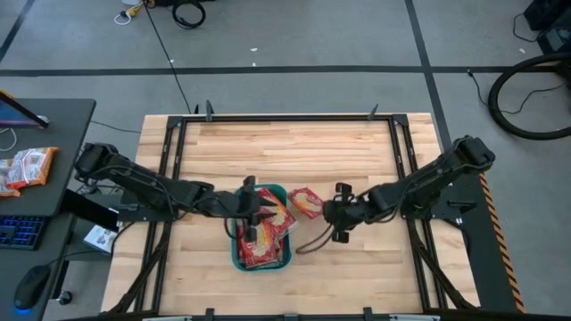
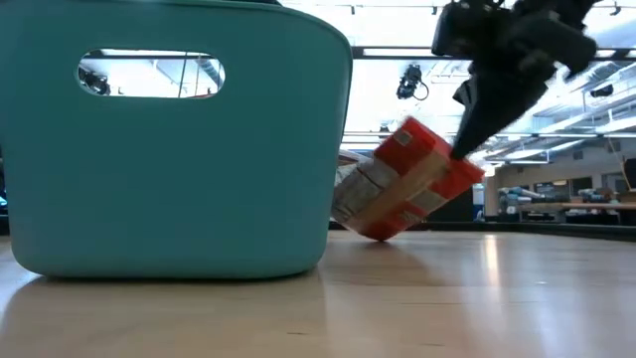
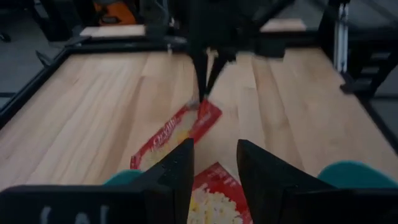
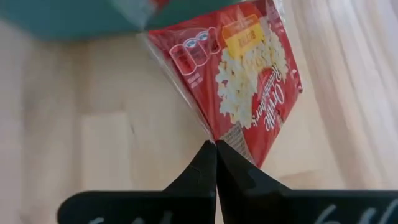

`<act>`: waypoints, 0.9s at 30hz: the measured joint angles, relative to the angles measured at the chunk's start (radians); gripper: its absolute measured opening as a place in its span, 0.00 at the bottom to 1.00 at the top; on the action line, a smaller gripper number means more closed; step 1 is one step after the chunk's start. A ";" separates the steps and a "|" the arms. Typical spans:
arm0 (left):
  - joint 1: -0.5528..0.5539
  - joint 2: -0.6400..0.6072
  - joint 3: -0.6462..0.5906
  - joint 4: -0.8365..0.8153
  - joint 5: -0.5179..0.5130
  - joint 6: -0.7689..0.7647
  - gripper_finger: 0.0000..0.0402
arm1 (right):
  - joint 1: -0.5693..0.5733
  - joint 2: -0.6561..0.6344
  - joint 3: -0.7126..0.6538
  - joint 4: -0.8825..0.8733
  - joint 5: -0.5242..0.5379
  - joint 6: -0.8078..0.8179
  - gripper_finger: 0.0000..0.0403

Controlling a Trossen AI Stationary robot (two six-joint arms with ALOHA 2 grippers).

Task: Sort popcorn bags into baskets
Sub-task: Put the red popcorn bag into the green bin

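Observation:
The teal basket (image 1: 239,259) stands at the table's near middle with several red popcorn bags (image 1: 268,239) lying in it. It fills the left of the low view (image 2: 169,179). One more popcorn bag (image 1: 305,202) sits tilted just right of the basket, its low end (image 2: 370,227) on the table. My right gripper (image 1: 332,212) is shut on this bag. My left gripper (image 1: 254,214) hovers open and empty over the basket, above a bag (image 3: 211,199) inside it. My right gripper pinches the loose bag's corner (image 4: 219,135) between its two fingertips, at the end away from the basket. The fingers come from the table's right, slanting down (image 2: 465,149). The held end is raised, and the bag's other end rests on the table beside the basket.
A thin brown cord (image 1: 308,242) hangs in a loop from my right arm's wrist. A side desk at the left holds an orange-and-white snack packet (image 1: 27,168), a keyboard and a mouse. Bare wood lies at the table's far half (image 1: 285,147).

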 joint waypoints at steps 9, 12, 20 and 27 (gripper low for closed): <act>0.005 0.143 0.105 -0.032 0.006 0.050 0.44 | -0.074 -0.101 0.000 0.091 -0.119 0.086 0.00; 0.028 0.173 0.112 -0.029 0.005 0.050 0.49 | -0.085 -0.123 0.000 0.122 -0.154 0.076 0.00; 0.103 0.226 0.111 0.007 0.075 0.032 0.55 | -0.084 -0.126 0.001 0.201 -0.234 -0.002 0.00; 0.129 0.246 0.112 0.080 0.140 0.050 0.55 | -0.068 -0.124 0.001 0.271 -0.314 -0.097 0.00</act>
